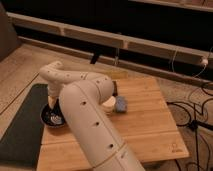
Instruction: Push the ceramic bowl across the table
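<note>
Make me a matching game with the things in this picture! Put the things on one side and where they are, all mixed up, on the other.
Things:
1. bowl
2. mat
3. gripper
4. blue thing

Places:
A. on the floor, left of the table
B. mid-table, right of the arm
C. at the table's left edge
D. reaching down at the bowl

Pairs: 1-C, 2-A, 3-D, 4-B

Wooden table (145, 120) bearing ceramic bowl (52, 116) at left edge under pincer (53, 102), white object (109, 104), blue object (121, 103).
</note>
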### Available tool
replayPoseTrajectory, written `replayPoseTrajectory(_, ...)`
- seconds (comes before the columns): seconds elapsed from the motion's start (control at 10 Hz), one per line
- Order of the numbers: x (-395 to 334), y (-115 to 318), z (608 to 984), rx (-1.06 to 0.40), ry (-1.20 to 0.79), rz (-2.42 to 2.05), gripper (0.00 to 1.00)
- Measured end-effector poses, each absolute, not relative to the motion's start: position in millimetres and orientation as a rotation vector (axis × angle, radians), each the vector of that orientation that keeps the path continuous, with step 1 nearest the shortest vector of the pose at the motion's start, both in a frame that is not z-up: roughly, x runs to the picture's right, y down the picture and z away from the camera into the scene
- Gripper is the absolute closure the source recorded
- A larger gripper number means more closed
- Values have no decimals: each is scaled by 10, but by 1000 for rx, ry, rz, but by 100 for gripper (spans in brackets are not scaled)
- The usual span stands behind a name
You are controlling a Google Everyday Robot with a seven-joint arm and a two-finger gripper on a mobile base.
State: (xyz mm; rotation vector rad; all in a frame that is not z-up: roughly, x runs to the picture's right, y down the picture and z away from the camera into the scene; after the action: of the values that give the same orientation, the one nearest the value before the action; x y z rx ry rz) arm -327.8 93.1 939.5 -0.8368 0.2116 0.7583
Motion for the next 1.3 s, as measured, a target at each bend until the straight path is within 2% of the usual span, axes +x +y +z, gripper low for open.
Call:
replayPoseTrajectory(0.7, -3433, 868, 9469, -839, 180, 734, 35)
replayPoseTrajectory(1.0, -3839, 892, 9768, -834, 123, 634, 35)
replayPoseTrajectory(1.3, -4248, 986, 9739, -829, 86, 441, 35)
